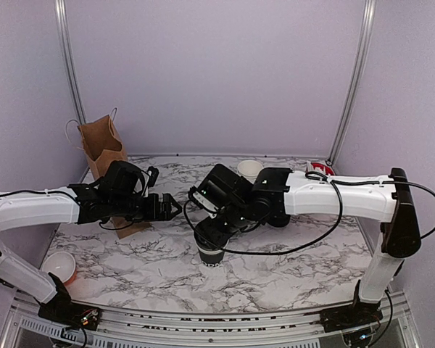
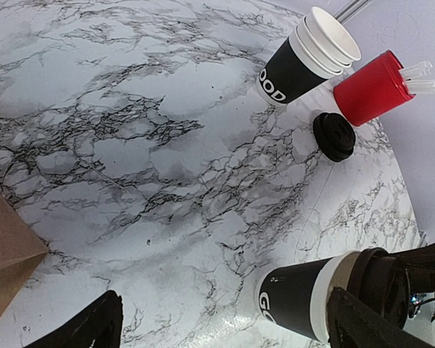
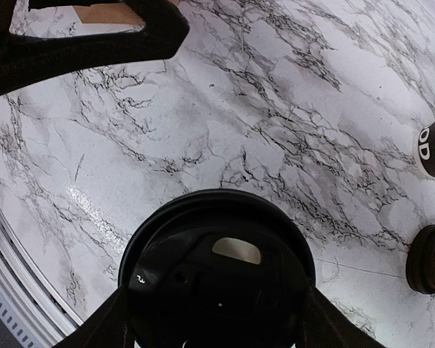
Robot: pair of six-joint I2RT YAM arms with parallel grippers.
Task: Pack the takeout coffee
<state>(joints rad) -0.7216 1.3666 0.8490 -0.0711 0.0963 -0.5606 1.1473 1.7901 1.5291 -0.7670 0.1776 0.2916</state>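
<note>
The takeout coffee, a small black paper cup (image 1: 210, 256) (image 2: 293, 301), stands on the marble table. Its white rim shows just under the round black lid (image 3: 217, 254) (image 2: 380, 286). My right gripper (image 1: 212, 235) (image 3: 216, 308) comes down from above and is shut on that lid, with one finger on each side. My left gripper (image 1: 170, 206) (image 2: 228, 330) hovers wide open just left of the cup and holds nothing. The brown paper bag (image 1: 101, 145) (image 2: 3, 254) stands at the back left, behind my left arm.
A stack of white-rimmed black cups (image 1: 250, 168) (image 2: 304, 58) and a red cup with white sticks (image 1: 320, 168) (image 2: 370, 87) stand at the back. A loose black lid (image 2: 333, 135) (image 3: 429, 259) lies near them. Another cup (image 1: 60, 267) sits at the front left.
</note>
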